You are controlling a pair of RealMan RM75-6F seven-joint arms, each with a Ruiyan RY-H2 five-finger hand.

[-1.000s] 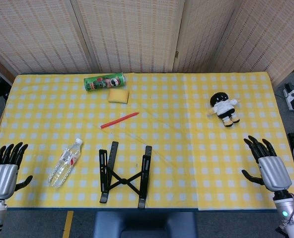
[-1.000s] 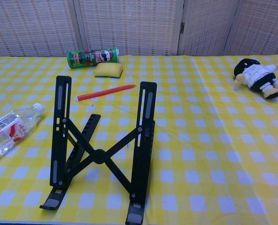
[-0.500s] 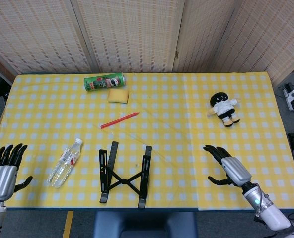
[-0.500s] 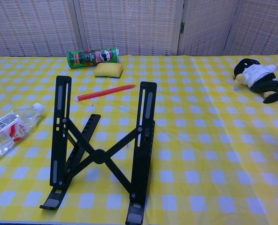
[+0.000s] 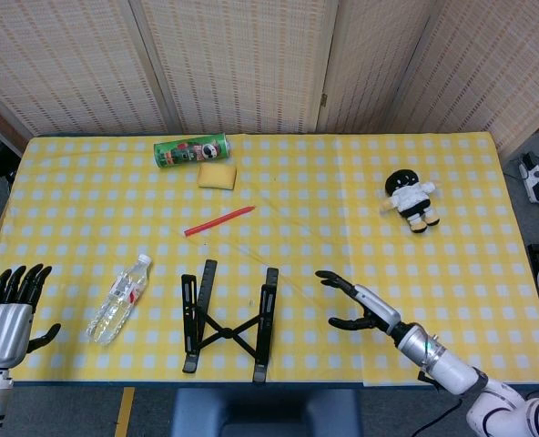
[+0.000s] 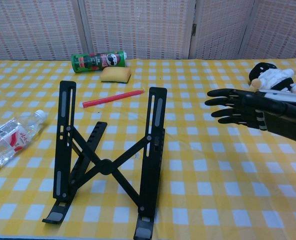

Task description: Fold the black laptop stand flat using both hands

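Note:
The black laptop stand (image 5: 228, 317) (image 6: 109, 160) stands unfolded near the table's front edge, its two slotted rails joined by a crossed brace. My right hand (image 5: 361, 305) (image 6: 238, 110) hovers a short way to the right of the stand, fingers spread and pointing toward it, holding nothing. My left hand (image 5: 8, 305) is at the front left corner, above the table, fingers apart and empty. It does not show in the chest view.
A clear water bottle (image 5: 120, 298) (image 6: 10, 139) lies left of the stand. A red pen (image 5: 218, 221), a yellow sponge (image 5: 217, 176) and a green chip can (image 5: 191, 150) lie behind it. A black-and-white plush doll (image 5: 412, 199) sits at the right.
My right hand has swept left from the table's right edge toward the stand and now shows in the chest view. The left hand and the stand have stayed put.

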